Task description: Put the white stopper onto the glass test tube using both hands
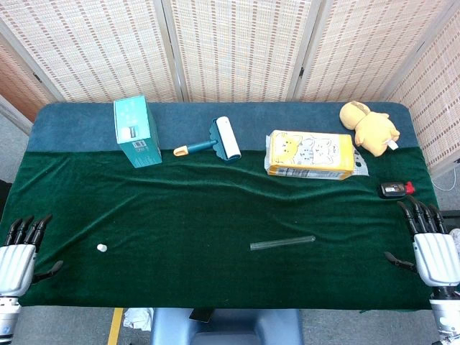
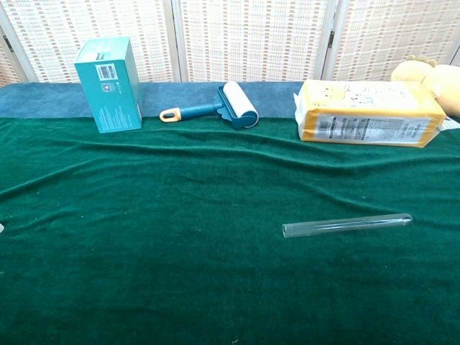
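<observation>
While both the left hand (image 1: 18, 251) and right hand (image 1: 431, 244) are held empty with fingers spread, the white stopper (image 1: 102, 248) is seen well left of the glass test tube (image 1: 282, 243), both lying on the green cloth (image 1: 215, 208).

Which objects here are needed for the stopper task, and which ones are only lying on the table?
Needed: white stopper; glass test tube; left hand; right hand.

Just lying about: teal box; lint roller; yellow packet; plush toy; small black device.
</observation>
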Controlling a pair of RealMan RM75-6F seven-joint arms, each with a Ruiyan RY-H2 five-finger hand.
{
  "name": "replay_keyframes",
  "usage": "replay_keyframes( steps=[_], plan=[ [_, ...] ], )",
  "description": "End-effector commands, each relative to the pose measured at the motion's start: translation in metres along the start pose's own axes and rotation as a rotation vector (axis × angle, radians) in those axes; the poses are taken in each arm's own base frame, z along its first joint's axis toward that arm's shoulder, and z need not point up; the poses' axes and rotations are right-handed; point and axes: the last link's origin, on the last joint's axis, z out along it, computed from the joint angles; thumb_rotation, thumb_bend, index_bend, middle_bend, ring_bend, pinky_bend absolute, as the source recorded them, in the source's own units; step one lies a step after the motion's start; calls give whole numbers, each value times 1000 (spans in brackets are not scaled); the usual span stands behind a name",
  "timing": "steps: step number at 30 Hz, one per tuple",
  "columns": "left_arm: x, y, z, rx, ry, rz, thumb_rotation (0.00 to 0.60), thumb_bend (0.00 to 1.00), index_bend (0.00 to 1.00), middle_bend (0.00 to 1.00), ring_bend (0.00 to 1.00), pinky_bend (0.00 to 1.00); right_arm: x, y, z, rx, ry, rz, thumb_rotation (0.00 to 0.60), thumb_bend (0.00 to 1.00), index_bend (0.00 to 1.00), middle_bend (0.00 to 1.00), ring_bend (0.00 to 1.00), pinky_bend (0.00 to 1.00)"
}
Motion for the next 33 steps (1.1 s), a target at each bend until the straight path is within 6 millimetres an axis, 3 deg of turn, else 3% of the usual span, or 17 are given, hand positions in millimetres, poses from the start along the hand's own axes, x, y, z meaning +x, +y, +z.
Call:
replay_keyframes(
  steps=[1,20,33],
  plan=[
    [-1,1,0,-3,-5,-1,600,232,73,170,89,0,0,0,0,0,-1,1,542,144,0,10,32,0],
    [-4,2,3,-25,5,-2,600,233,85,170,107,0,4,1,-5,4,17,16,541,144,0,10,36,0],
    [-20,12,24,-97,-30,4,600,235,93,171,116,9,3,1,-5,17,19,19,542,143,0,10,38,0]
  ],
)
